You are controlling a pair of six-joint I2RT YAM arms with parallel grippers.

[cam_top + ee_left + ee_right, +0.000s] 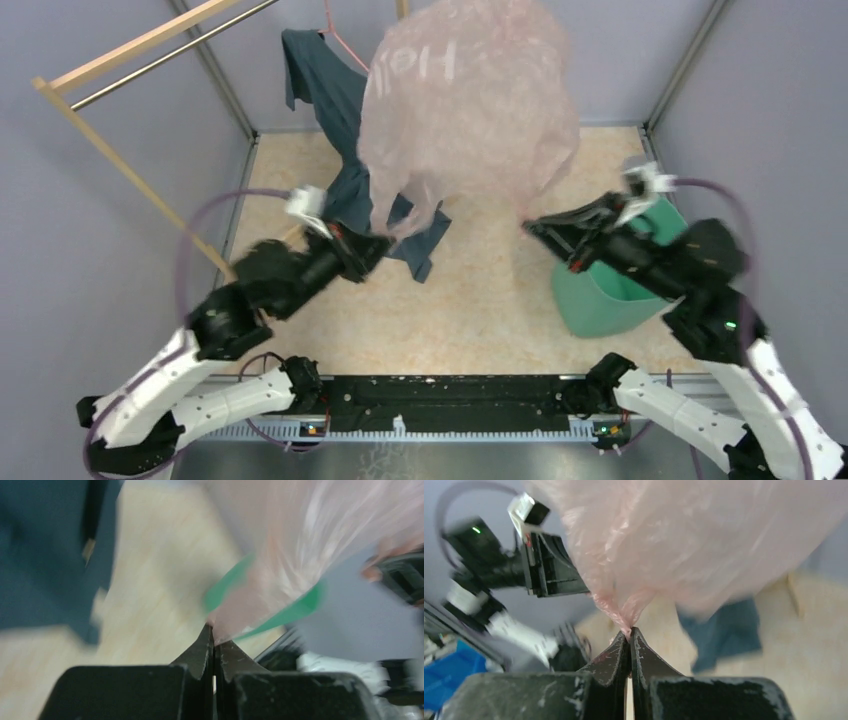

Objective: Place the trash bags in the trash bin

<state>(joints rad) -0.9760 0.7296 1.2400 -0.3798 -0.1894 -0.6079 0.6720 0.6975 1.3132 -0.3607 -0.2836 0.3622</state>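
The pale pink trash bag [470, 100] billows high above the floor, stretched between both arms. My left gripper [382, 243] is shut on its left edge; the left wrist view shows the film [280, 565] pinched at my left gripper [214, 632]. My right gripper [530, 226] is shut on the bag's right edge; the right wrist view shows the film [694, 540] bunched at my right gripper [628, 634]. The teal-green trash bin [600, 300] stands at the right, partly under my right arm, and shows through the film in the left wrist view [295, 612].
A dark blue-grey shirt [335, 110] hangs from a pink clothes hanger at the back and trails onto the floor behind the left gripper. A wooden rack [130, 170] leans along the left wall. Grey walls close in both sides.
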